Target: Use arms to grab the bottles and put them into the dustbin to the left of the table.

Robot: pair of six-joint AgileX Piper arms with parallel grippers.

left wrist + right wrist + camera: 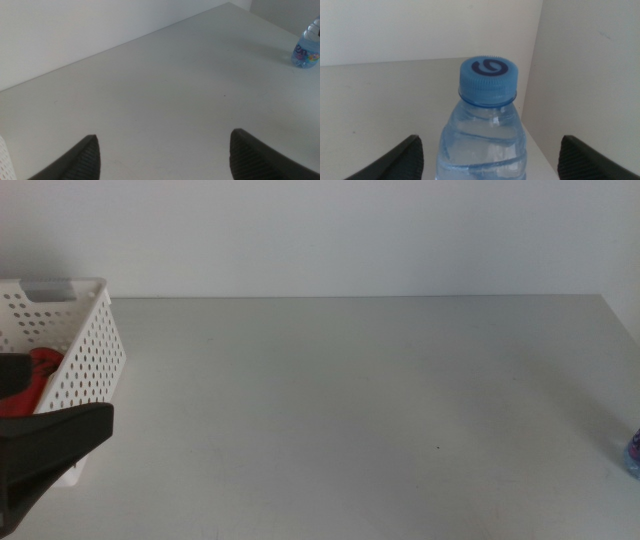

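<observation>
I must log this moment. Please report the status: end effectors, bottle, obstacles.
Left end effector open, empty, beside dustbin. Right end effector open just short of water bottle, not closed. Red item in dustbin. No obstacle visible.

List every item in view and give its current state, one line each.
Dustbin: upright at the table's left end, a red item inside.
Red item: lying in the dustbin.
Water bottle: upright, capped, at the table's right edge, not gripped.
Left hand: open, empty, beside the dustbin.
Right hand: open, jaws just short of the water bottle.
Table: holds the dustbin and water bottle.
</observation>
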